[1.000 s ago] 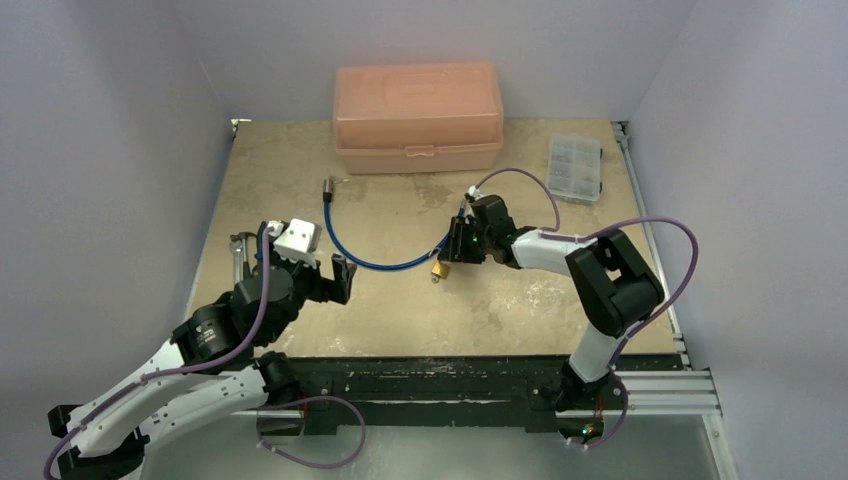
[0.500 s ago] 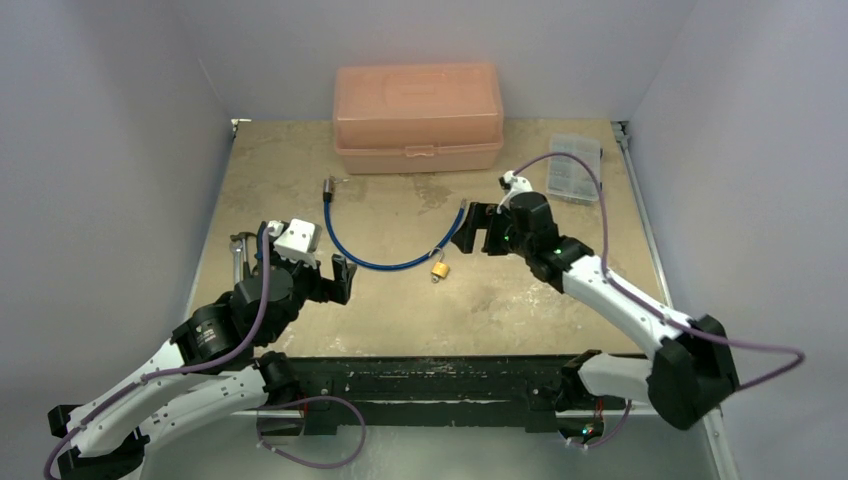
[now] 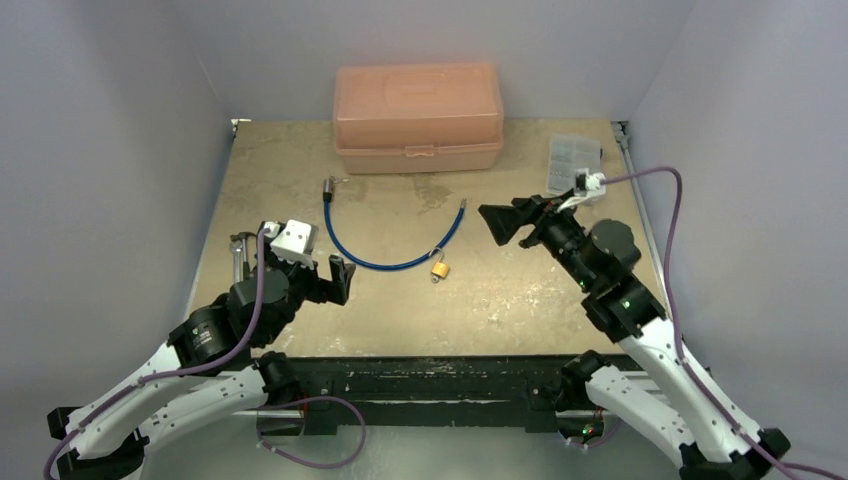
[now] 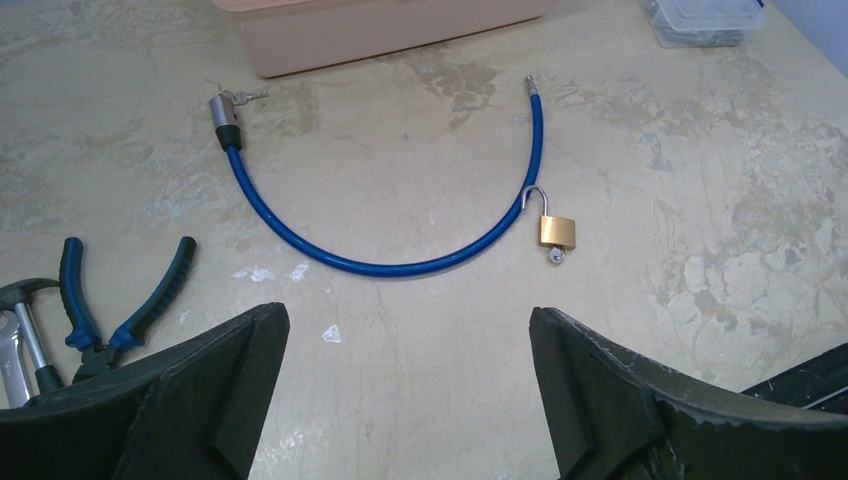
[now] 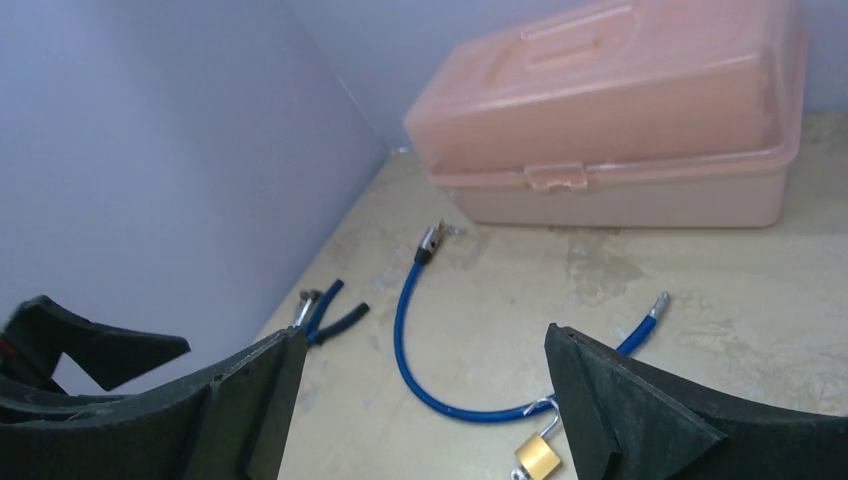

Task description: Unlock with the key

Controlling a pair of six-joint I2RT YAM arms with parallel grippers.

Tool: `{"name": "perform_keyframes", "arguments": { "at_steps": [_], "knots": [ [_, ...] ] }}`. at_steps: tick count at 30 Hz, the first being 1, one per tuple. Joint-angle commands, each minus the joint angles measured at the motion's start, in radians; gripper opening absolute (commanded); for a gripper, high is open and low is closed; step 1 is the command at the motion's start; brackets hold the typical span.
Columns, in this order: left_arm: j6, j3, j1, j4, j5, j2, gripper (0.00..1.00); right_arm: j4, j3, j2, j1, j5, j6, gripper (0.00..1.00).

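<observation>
Your left claw [image 4: 405, 345] and right claw [image 5: 420, 365] both spread wide, pinching nothing, one key [image 4: 554, 257] at the base of one brass padlock [image 4: 558, 231], shackle touching one blue cable [image 4: 400, 266], one pink box [image 3: 418, 117] behind.

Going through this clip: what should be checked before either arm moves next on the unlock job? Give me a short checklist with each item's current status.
1. Left fingers open, holding nothing: ok.
2. Right fingers open, holding nothing, away from the padlock: ok.
3. Shackle lifted out of the padlock body on one side: ok.
4. Key at the padlock's keyhole end: ok; how deep it sits, cannot tell.
5. Padlock free of the blue cable: cannot tell; the shackle's loose end meets it.
6. Pliers lying apart from the padlock: ok.
</observation>
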Motion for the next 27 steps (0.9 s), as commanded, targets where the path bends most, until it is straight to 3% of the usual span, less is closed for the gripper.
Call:
{"name": "perform_keyframes", "arguments": {
  "at_steps": [1, 10, 27],
  "knots": [
    [0.012, -0.003, 0.001, 0.021, 0.009, -0.010, 0.98, 0.125, -0.096, -0.110, -0.003, 0.067, 0.018, 0.99],
    [0.015, -0.004, 0.001, 0.027, 0.020, 0.000, 0.98, 0.118, -0.105, -0.192, -0.003, 0.131, 0.063, 0.99],
    [0.016, -0.008, 0.001, 0.027, 0.025, -0.001, 0.98, 0.130, -0.117, -0.145, -0.003, 0.200, 0.086, 0.99]
  ]
}}
